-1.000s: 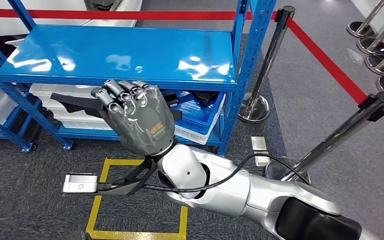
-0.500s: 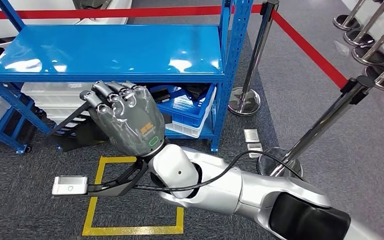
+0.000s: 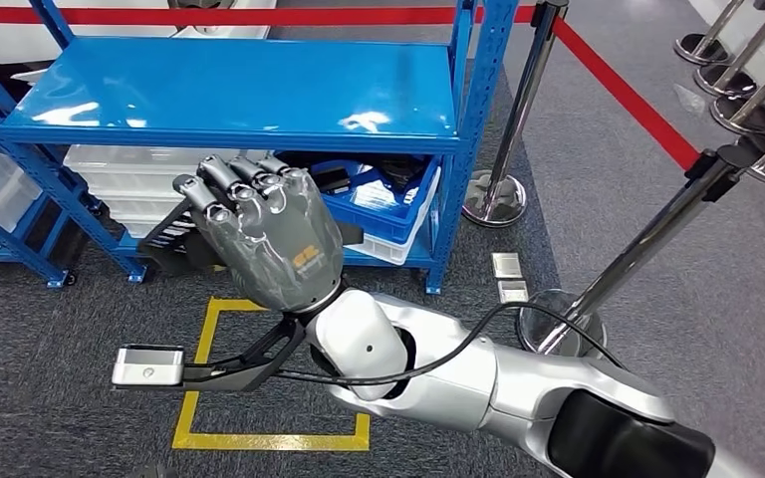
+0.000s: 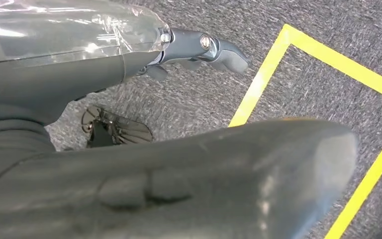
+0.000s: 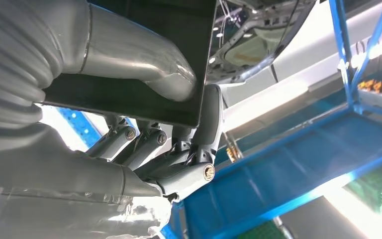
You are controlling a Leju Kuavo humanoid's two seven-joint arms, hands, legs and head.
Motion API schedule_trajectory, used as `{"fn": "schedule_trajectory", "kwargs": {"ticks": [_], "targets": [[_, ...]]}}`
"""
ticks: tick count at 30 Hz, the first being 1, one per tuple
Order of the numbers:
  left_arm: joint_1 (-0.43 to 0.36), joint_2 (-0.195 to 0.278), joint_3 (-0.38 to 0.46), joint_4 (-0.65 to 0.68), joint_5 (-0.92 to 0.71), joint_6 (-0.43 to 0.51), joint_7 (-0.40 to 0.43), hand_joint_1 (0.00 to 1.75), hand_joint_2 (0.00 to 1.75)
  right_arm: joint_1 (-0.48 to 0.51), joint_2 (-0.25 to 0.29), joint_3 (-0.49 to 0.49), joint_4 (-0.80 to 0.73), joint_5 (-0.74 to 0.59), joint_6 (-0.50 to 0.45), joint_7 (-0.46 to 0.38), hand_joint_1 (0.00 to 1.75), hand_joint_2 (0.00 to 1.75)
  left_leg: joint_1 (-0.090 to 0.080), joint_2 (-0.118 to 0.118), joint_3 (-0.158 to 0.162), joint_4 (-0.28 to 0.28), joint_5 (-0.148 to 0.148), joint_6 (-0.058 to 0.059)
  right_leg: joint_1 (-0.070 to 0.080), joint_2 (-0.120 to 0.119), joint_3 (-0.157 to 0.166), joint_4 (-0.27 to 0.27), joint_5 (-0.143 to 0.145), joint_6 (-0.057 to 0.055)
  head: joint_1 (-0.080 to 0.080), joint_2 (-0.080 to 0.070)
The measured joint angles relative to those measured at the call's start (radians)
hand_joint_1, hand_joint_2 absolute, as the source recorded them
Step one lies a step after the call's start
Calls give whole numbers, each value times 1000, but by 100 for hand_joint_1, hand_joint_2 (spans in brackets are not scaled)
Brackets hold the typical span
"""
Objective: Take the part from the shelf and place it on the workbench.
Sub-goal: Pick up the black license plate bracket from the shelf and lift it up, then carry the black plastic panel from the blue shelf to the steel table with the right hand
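With fingers curled, the right robot hand [image 3: 269, 234] grips the black part [image 3: 174, 239].

A workshop or demo floor: a blue steel shelf [image 3: 239, 90] holds parts bins [image 3: 383, 214], red-belted stanchions [image 3: 503, 149] fence it off, and yellow tape [image 3: 199, 388] marks grey carpet.

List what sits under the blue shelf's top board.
Under the top board: white bins, a blue bin. The right hand, holding the black part, covers what's behind it.
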Motion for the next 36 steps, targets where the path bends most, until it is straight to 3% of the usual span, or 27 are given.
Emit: {"fn": "schedule_trajectory", "kwargs": {"ticks": [2,4,7,9,10,13,15,19,21,23,24,25,26,28,30,32,34,36], "targets": [[-1,0,-5,0,0,1,0,0,0,-5,0,1,-1,1,-1,2,175,175,1,0,-3,-3,9,-13,3,1,-4,-6,8,-9,0,0],[-1,0,-6,0,2,2,0,0,0,-6,0,2,-1,0,-2,2,175,175,2,-2,-11,16,-9,-24,-1,-3,-6,-15,22,-20,-2,0],[0,0,-6,0,5,2,0,0,0,-6,0,5,-1,-1,-2,2,175,175,4,-3,-68,169,-107,-37,-5,-11,-14,-20,33,-31,-22,0],[1,0,-6,0,6,2,0,0,0,-4,0,9,-1,0,-2,3,175,175,5,-3,-94,256,-139,-41,-3,-16,-20,-16,35,-33,-32,0],[2,1,-7,0,6,2,1,0,0,-3,0,11,-1,-1,-2,4,175,175,4,-2,-86,252,-130,-41,-3,-19,-22,-13,35,-33,-35,0],[0,2,-7,0,5,2,3,0,0,0,-1,12,0,-10,-5,2,175,175,2,8,11,75,-55,-33,-1,-26,-29,1,30,-27,-43,0],[-1,2,-7,0,4,2,5,0,0,0,-2,11,2,-17,-10,-5,175,175,-4,13,42,2,-39,-21,2,-30,-35,7,29,-20,-44,0],[-1,2,-10,0,2,2,8,0,0,3,-5,10,8,-23,-14,-13,175,175,0,2,36,-8,-29,0,2,-32,-44,20,17,-4,-40,0],[-3,2,-12,0,1,2,8,0,0,4,-6,9,11,-25,-14,-13,175,175,3,-2,34,-15,-22,11,-2,-15,-78,100,-37,6,-34,0],[-3,2,-14,0,0,2,8,0,0,8,-8,9,14,-26,-14,-14,175,175,3,-8,28,-14,-19,15,-5,-6,-137,231,-97,12,-29,0],[-3,2,-15,0,0,2,8,0,0,12,-9,9,15,-27,-14,-14,175,175,3,-12,26,-13,-18,16,-6,-5,-157,277,-108,14,-29,0],[-3,2,-15,0,0,2,8,0,0,15,-10,9,17,-27,-14,-14,175,175,4,-17,25,-11,-18,16,-8,-5,-161,287,-100,14,-28,0],[-3,2,-16,0,0,2,9,0,0,17,-11,9,19,-28,-14,-14,175,175,4,-23,24,-9,-17,16,-11,-4,-147,259,-74,14,-28,0],[-5,2,-18,0,0,1,10,0,0,19,-12,8,22,-28,-13,-15,175,175,5,-35,23,-5,-18,12,-15,11,-81,124,-6,11,-27,0],[-8,2,-21,0,-1,0,11,0,0,19,-12,7,24,-27,-13,-16,175,175,5,-46,16,-1,-14,1,-16,31,-40,27,25,9,-27,0],[-9,2,-22,0,-1,-1,13,0,0,20,-13,5,26,-27,-11,-17,175,175,7,-55,10,-4,-7,-13,-11,35,-39,12,26,5,-29,0],[-9,3,-23,0,-1,-4,13,0,0,21,-12,3,28,-26,-6,-18,175,175,9,-56,6,-3,-9,-26,-12,23,-39,5,34,-7,-29,0],[-10,3,-25,0,0,-7,13,0,0,22,-12,3,31,-26,0,-18,175,175,8,-37,-17,53,-49,-35,-16,7,-39,-4,42,-19,-37,0]]}}
